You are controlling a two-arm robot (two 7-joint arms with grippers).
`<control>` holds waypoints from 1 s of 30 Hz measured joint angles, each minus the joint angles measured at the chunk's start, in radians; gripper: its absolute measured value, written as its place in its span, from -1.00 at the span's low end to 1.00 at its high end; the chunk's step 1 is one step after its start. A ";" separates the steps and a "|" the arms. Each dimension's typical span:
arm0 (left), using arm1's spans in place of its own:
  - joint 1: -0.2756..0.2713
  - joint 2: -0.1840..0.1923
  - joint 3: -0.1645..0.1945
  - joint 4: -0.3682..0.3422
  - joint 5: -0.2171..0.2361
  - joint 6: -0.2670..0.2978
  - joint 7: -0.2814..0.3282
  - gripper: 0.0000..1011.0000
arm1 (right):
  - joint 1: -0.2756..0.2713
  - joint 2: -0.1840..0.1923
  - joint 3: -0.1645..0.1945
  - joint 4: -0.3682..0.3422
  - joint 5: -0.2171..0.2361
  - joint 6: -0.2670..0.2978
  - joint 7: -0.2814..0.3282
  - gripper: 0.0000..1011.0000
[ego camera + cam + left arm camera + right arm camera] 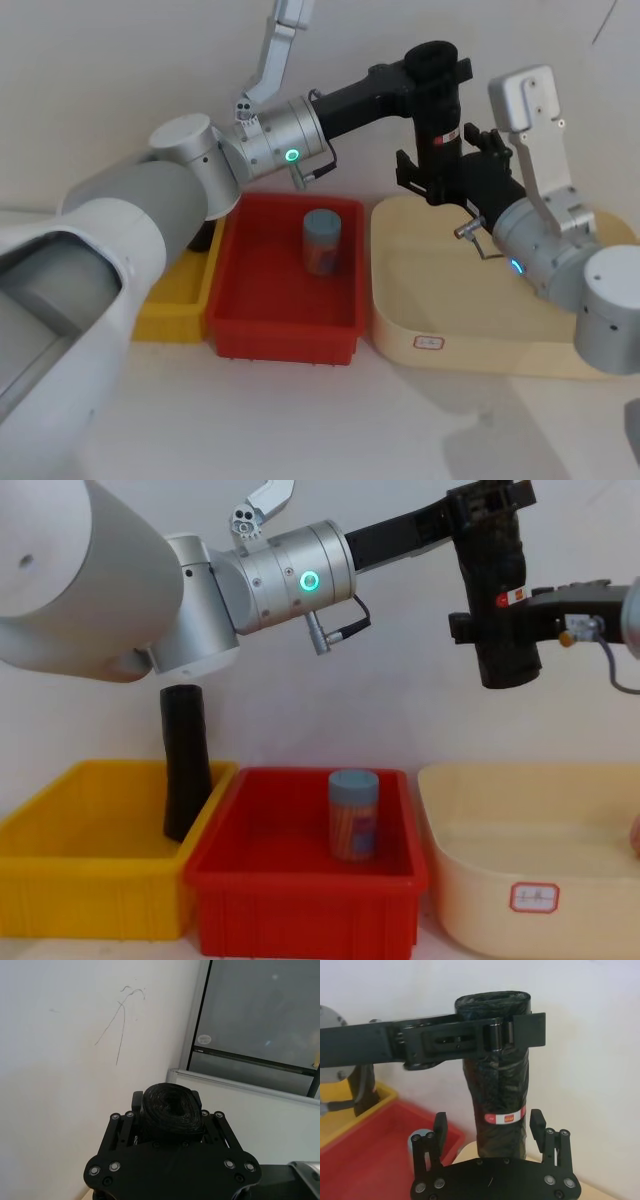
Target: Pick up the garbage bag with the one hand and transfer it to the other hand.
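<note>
We see garbage bag [497,590] upright in air above cream tray [470,780]; left gripper [437,68] jaws clenched on its top. Right gripper [490,1125] jaws spread beside labelled lower part, not touching.

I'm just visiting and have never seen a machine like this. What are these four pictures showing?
It is a robot with two silver arms, each ending in a black grasping tool. One picture looks down from its head, one forward from its chest, two from its wrists. The left tool is shut on the top of a black garbage bag roll, held upright in the air. The right tool sits open around its lower end. Below stand a yellow bin with another black roll, a red bin with a canister, and a cream tray.
</note>
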 joint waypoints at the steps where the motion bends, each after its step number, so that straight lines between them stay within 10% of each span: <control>1: 0.000 0.000 0.000 0.000 0.000 0.000 0.000 0.00 | 0.005 -0.002 -0.001 0.007 -0.001 0.000 -0.001 0.98; 15: 0.000 0.000 0.000 0.000 0.000 0.000 0.000 0.00 | 0.076 -0.040 0.001 0.106 -0.015 -0.003 -0.006 0.95; 30: 0.000 0.000 0.000 0.000 0.000 0.000 0.000 0.00 | 0.103 -0.055 0.004 0.146 -0.019 -0.004 -0.008 0.12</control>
